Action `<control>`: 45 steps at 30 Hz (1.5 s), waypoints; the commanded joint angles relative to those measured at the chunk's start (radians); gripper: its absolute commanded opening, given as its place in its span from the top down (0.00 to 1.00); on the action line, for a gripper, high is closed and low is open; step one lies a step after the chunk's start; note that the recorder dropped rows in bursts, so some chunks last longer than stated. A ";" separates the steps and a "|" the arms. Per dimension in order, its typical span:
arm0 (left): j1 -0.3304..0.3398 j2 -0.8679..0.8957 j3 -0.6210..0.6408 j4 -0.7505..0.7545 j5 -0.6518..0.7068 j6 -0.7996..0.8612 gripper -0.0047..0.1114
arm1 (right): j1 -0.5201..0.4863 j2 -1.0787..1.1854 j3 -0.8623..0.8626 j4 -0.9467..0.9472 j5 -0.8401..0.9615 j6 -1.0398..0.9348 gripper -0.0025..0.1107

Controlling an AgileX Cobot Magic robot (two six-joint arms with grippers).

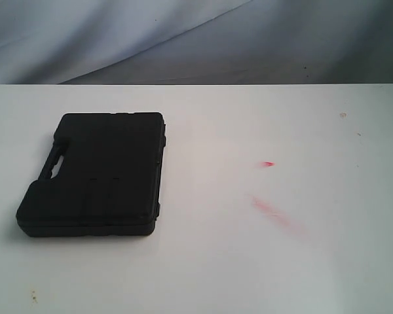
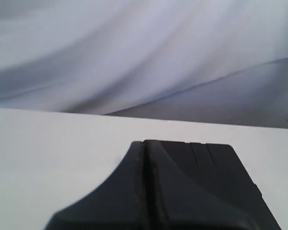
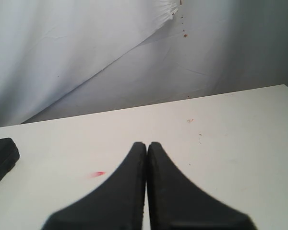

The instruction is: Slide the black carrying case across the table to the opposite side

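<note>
The black case (image 1: 95,173) was seen lying flat on the left part of the white table (image 1: 249,261). The left gripper (image 2: 145,147) was held closed and empty, with the case beyond its tips. The right gripper (image 3: 147,146) was likewise closed on nothing, and a red mark (image 3: 99,174) was seen beside it.

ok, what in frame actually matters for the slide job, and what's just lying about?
Job: case; table.
Lying about: red marks on the table; grey cloth behind it.
</note>
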 commanded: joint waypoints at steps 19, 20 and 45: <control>0.002 -0.169 0.331 0.007 -0.294 -0.011 0.96 | -0.007 -0.003 0.004 0.000 -0.001 -0.005 0.98; 0.002 -0.169 0.331 0.007 -0.301 -0.011 0.96 | -0.007 -0.003 0.004 0.000 -0.001 -0.005 0.98; 0.002 -0.169 0.331 0.007 -0.277 -0.011 0.96 | -0.007 -0.003 0.004 0.000 -0.001 -0.005 0.98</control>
